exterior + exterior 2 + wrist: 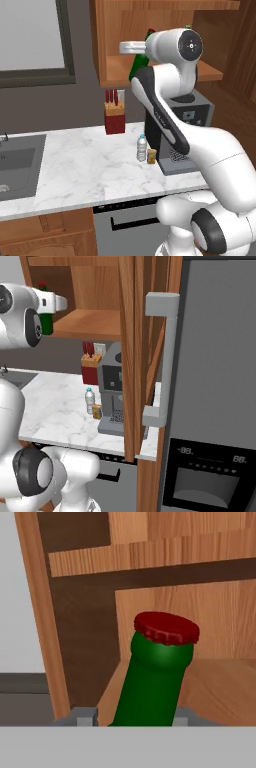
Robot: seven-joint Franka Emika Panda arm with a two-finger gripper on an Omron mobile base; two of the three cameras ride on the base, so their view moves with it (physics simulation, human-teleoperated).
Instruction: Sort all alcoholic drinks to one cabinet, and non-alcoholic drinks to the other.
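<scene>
My gripper [145,717] is shut on a dark green glass beer bottle [155,677] with a red cap, which leans to the right between the fingertips. The base views show the same bottle [136,67] [46,323] held at the open front of the wide brown wall cabinet [115,70] [90,323], just over its lighter shelf floor. The hand [132,47] [52,302] reaches in at shelf height. On the marble counter stands a small clear water bottle [142,148] [90,401] with a blue cap.
A grey coffee machine [187,125] stands under the cabinet, with a small orange item [151,156] beside the water bottle. A red knife block [114,117] sits at the wall and a sink [15,165] lies at the left. A tall wooden door [131,356] and a grey fridge [215,381] stand at the right.
</scene>
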